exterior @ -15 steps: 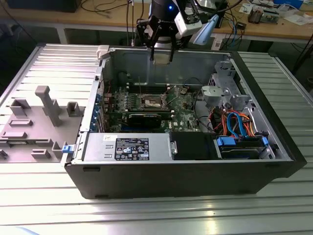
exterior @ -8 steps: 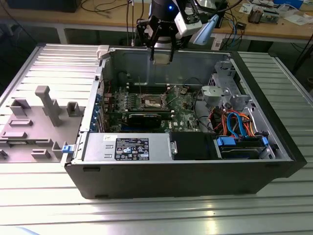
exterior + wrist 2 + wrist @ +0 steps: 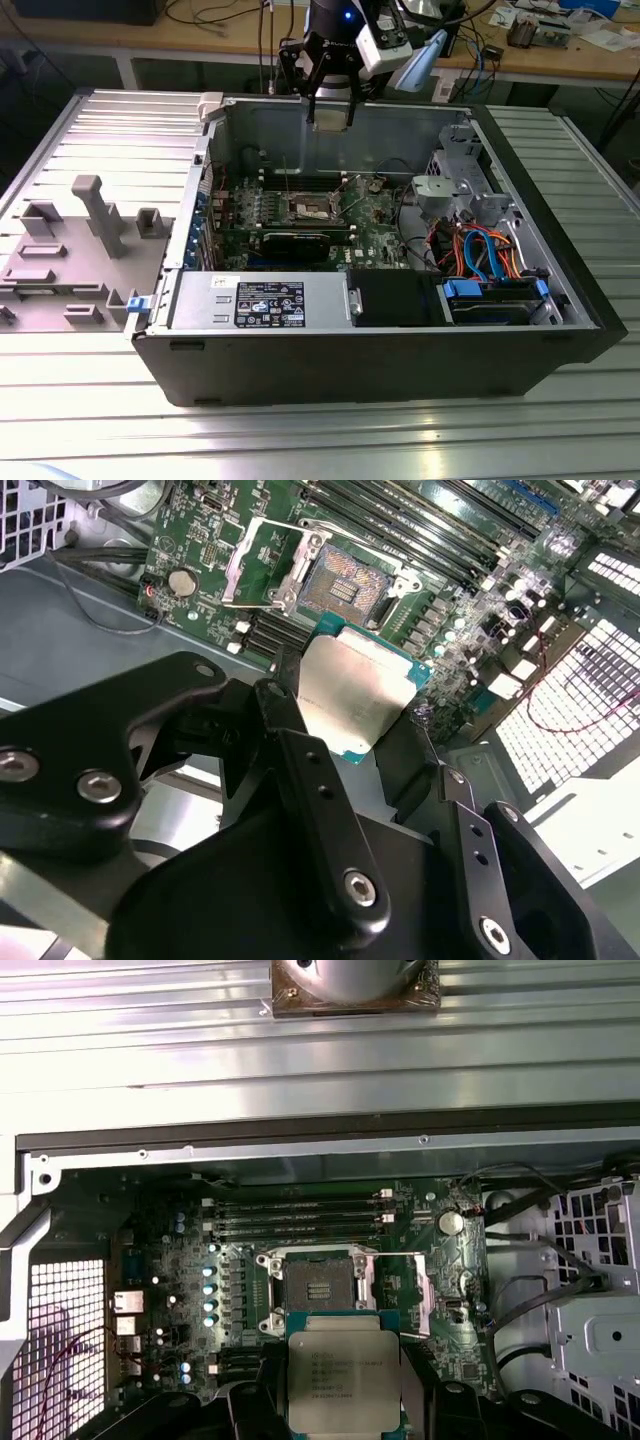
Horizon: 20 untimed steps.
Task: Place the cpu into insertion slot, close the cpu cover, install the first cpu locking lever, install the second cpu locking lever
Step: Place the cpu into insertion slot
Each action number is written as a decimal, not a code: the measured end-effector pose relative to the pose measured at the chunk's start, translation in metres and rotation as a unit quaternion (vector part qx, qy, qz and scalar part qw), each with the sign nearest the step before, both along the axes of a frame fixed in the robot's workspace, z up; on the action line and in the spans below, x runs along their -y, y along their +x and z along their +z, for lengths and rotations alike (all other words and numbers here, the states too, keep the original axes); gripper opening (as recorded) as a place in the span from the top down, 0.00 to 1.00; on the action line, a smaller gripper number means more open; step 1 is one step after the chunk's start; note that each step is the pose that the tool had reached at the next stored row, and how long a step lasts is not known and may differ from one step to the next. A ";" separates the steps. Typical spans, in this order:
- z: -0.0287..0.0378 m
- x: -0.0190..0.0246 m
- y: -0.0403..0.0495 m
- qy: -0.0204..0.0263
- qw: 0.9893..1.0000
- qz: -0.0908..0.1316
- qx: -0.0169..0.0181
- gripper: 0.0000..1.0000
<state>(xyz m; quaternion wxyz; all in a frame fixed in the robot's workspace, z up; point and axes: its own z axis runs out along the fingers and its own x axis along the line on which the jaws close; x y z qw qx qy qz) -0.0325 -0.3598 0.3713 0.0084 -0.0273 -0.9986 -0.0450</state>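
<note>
My gripper (image 3: 330, 112) hangs over the back of the open computer case (image 3: 370, 360), above the green circuit board. It is shut on the cpu (image 3: 355, 690), a flat silvery square with a tan-green rim, held by its edges between the black fingers (image 3: 290, 720). In the first wrist view the cpu (image 3: 343, 1370) sits in the gripper (image 3: 343, 1395), just short of the insertion slot (image 3: 315, 1285). The insertion slot (image 3: 345, 580) lies bare, its dark contact field showing. The cpu cover (image 3: 255, 560) is swung open beside the slot. In the exterior view the slot (image 3: 312, 208) lies lower and nearer than the gripper.
A grey labelled power supply box (image 3: 260, 300) and a black drive box (image 3: 395, 298) line the case's near wall. A long black expansion card (image 3: 295, 240) lies in front of the socket. Blue and orange cables (image 3: 480, 255) crowd the exterior view's right. Grey fixture blocks (image 3: 70, 250) stand outside at the left.
</note>
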 end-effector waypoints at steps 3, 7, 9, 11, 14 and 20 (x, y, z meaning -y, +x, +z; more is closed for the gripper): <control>0.0000 0.0000 0.0000 0.000 1.000 -0.003 0.000 0.46; 0.0000 0.0000 0.0000 0.000 1.000 -0.009 0.000 0.46; 0.0000 0.0000 0.0000 0.000 1.000 -0.009 0.000 0.46; 0.0000 0.0000 0.0000 0.000 1.000 -0.009 0.000 0.46; 0.0000 0.0000 0.0000 0.000 1.000 -0.009 0.000 0.46; 0.0000 0.0000 0.0000 0.000 1.000 -0.010 0.000 0.46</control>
